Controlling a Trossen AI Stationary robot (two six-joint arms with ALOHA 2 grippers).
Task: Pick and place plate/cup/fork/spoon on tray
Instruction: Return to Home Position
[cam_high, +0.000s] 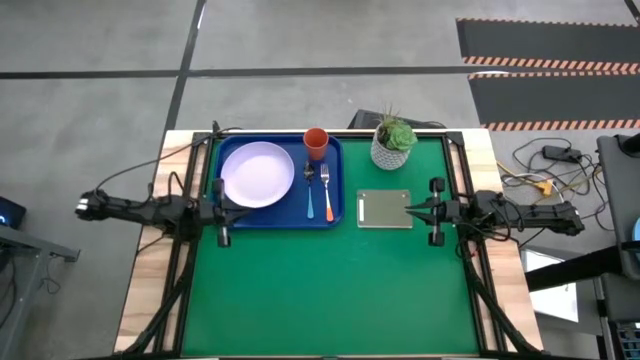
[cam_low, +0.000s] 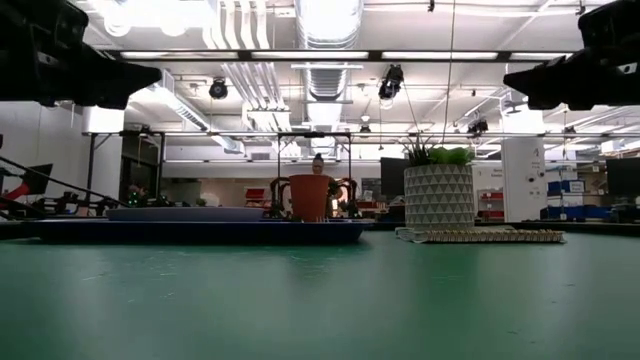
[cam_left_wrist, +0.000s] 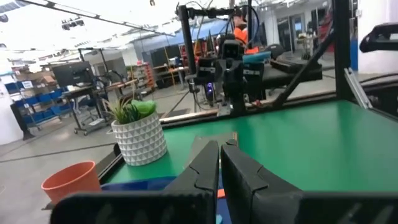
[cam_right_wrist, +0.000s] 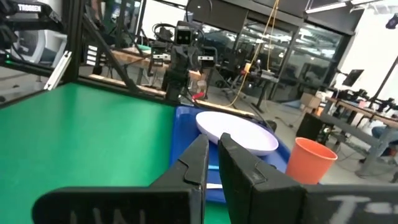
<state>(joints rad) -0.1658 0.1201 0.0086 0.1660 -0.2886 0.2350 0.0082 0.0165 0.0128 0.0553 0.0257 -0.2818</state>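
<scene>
The blue tray (cam_high: 335, 215) lies at the table's far left. On it rest the pale plate (cam_high: 257, 174), the orange-red cup (cam_high: 316, 143), upright at the far edge, the blue-handled spoon (cam_high: 310, 193) and the orange-handled fork (cam_high: 326, 197). My left gripper (cam_high: 243, 212) is shut and empty at the tray's near left edge. My right gripper (cam_high: 408, 210) is shut and empty, over the grey-green pad's right edge. The plate (cam_right_wrist: 239, 132) and cup (cam_right_wrist: 314, 160) also show in the right wrist view, and the cup (cam_left_wrist: 70, 180) in the left wrist view.
A grey-green square pad (cam_high: 383, 209) lies right of the tray. A white pot with a green plant (cam_high: 393, 144) stands at the far edge, right of the cup. The green mat's near half (cam_high: 330, 300) is open room.
</scene>
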